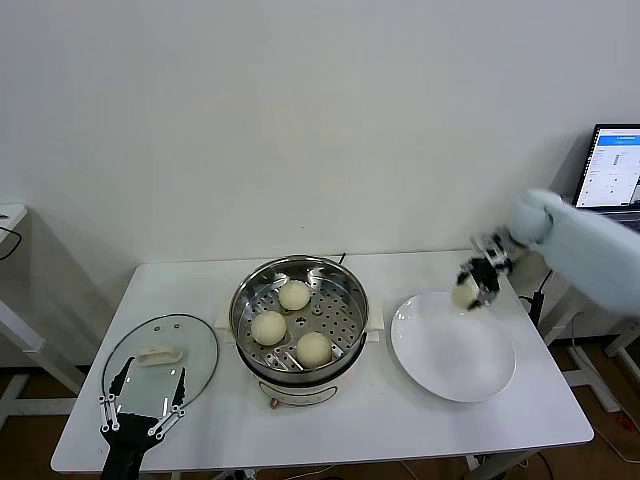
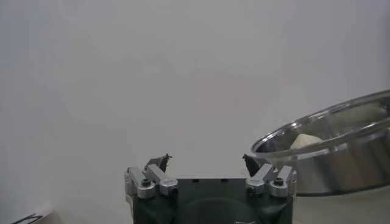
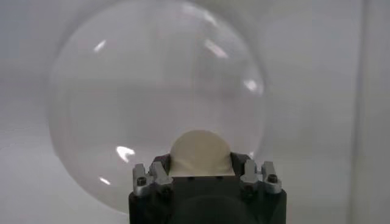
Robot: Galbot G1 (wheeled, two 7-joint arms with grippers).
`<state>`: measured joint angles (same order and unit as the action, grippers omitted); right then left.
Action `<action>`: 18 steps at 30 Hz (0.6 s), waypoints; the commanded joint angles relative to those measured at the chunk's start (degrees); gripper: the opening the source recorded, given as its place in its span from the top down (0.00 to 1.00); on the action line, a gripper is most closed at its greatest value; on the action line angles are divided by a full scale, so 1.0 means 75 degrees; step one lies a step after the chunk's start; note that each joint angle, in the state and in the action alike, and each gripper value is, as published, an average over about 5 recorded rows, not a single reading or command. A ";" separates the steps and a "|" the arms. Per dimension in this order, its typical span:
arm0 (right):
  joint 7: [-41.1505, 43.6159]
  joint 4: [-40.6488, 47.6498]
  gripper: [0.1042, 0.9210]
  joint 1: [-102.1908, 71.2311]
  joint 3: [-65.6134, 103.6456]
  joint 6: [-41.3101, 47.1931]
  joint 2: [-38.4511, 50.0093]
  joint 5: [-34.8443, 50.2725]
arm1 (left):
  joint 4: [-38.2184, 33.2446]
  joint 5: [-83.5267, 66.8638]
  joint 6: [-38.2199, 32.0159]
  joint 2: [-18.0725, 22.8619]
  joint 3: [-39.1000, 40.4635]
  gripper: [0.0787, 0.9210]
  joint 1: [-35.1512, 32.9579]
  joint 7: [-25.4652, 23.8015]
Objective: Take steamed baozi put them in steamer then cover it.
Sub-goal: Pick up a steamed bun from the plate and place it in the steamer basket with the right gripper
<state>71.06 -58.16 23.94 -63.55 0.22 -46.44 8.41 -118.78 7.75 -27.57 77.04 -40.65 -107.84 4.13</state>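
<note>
Soft dough is the risk: my right jaws [image 1: 472, 283], clamped on the last baozi [image 1: 465, 291] above the plate [image 1: 452, 350], could squash or drop it toward the steamer [image 1: 300, 310], while my left jaws [image 1: 142, 410] wait apart by the cover [image 1: 160, 358].

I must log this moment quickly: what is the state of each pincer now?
Left pincer: open, holding nothing, hovering over the cover.
Right pincer: shut on a baozi, above the white plate.

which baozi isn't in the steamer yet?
The baozi held in the right gripper, above the far edge of the plate. The other three baozi sit on the tray in the steamer.
</note>
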 commanded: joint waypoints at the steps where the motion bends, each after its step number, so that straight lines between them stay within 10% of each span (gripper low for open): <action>1: 0.0632 -0.1368 0.32 0.2935 -0.1796 0.0777 -0.1374 0.2661 | 0.0001 -0.0002 0.0025 -0.0019 -0.0016 0.12 0.0025 0.0012; 18: -0.0740 -0.2476 0.32 0.2734 -0.3015 0.1726 -0.3145 0.3364 | 0.0043 0.0066 0.0123 0.0024 0.0111 0.12 0.0244 0.0071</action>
<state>69.20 -72.81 42.46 -80.51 9.72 -62.25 30.03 -118.53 8.16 -26.72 77.18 -39.90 -106.31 4.62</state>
